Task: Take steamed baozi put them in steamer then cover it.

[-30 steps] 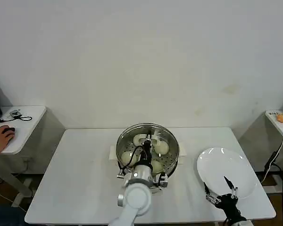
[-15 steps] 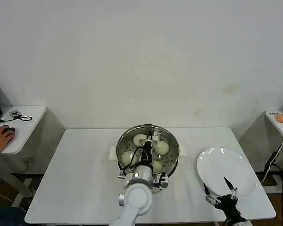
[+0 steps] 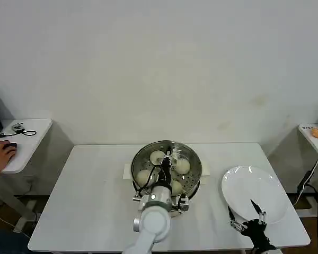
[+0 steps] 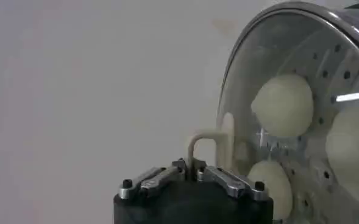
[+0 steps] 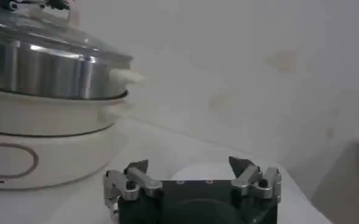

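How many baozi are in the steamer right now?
4, all inside the steamer under the cover: one at back left, one at back right, one at front left, one at front right, partly hidden by the left arm.

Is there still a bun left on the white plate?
No, in the head view the white plate is bare, and the steamed baozi lie in the steamer.
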Robot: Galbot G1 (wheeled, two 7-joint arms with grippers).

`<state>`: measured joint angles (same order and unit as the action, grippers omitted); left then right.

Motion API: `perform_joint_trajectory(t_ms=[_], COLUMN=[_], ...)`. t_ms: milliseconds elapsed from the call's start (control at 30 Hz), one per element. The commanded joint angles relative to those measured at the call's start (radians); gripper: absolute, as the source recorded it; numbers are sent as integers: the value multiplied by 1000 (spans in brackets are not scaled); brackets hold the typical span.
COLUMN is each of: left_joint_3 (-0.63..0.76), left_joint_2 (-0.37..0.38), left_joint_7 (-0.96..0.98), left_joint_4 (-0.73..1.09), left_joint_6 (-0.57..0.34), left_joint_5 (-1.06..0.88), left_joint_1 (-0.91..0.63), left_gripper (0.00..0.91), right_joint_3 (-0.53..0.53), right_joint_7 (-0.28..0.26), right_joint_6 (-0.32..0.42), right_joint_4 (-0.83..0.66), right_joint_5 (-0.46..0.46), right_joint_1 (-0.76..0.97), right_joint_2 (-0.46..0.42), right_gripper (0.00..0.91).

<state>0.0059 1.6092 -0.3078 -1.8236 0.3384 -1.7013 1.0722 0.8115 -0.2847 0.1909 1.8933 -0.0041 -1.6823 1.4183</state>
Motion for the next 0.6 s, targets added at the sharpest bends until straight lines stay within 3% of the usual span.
perform_joint_trajectory(t_ms=[33, 600], left_joint_3=[2, 1], left_joint_2=[-2, -63], left_joint_7=[1, 13], left_joint_4=[-33, -201], left_joint_6=[-2, -40], left_joint_5=[8, 20], left_joint_1=[15, 131], left_gripper=[907, 907], right_joint_3=[-3, -5], right_joint_7=[0, 0], right_joint_6=[1, 5], right_joint_4=[0, -7], right_joint_5=[-3, -5], right_joint_1=[0, -4], right_joint_2=[1, -3], right_gripper=[907, 907])
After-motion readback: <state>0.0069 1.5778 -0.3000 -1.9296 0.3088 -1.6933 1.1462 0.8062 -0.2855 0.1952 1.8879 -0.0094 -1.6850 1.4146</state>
